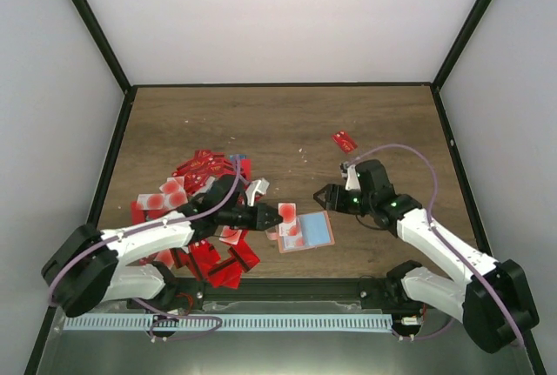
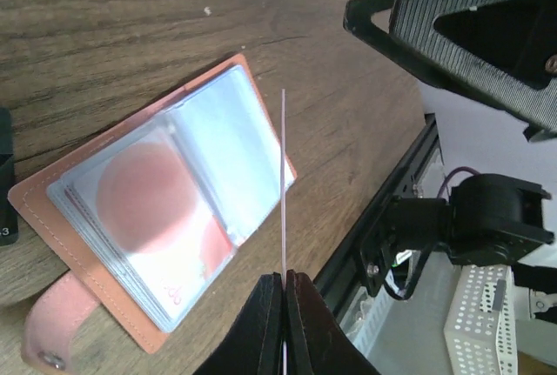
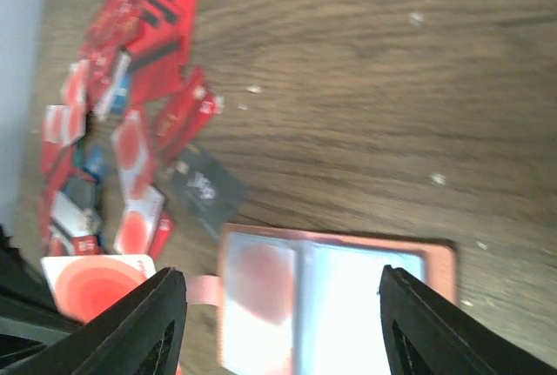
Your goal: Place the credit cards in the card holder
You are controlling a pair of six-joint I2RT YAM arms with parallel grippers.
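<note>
The card holder (image 1: 313, 232) lies open on the wooden table, its clear sleeves showing a red-circled card inside (image 2: 165, 210) (image 3: 335, 292). My left gripper (image 1: 276, 215) (image 2: 284, 281) is shut on a pale credit card (image 1: 288, 212), seen edge-on as a thin line (image 2: 284, 175) above the holder's right half. The same card shows its red circle at the lower left (image 3: 94, 279). My right gripper (image 1: 323, 197) (image 3: 278, 310) hangs open well above the table, beyond the holder's back right corner, holding nothing. A heap of mostly red credit cards (image 1: 198, 185) (image 3: 113, 97) lies to the left.
A single red card (image 1: 345, 140) lies apart at the back right. A black card (image 3: 205, 187) rests beside the holder. The holder's snap strap (image 2: 42, 340) sticks out at its left end. The table's front rail (image 2: 409, 184) runs close to the holder.
</note>
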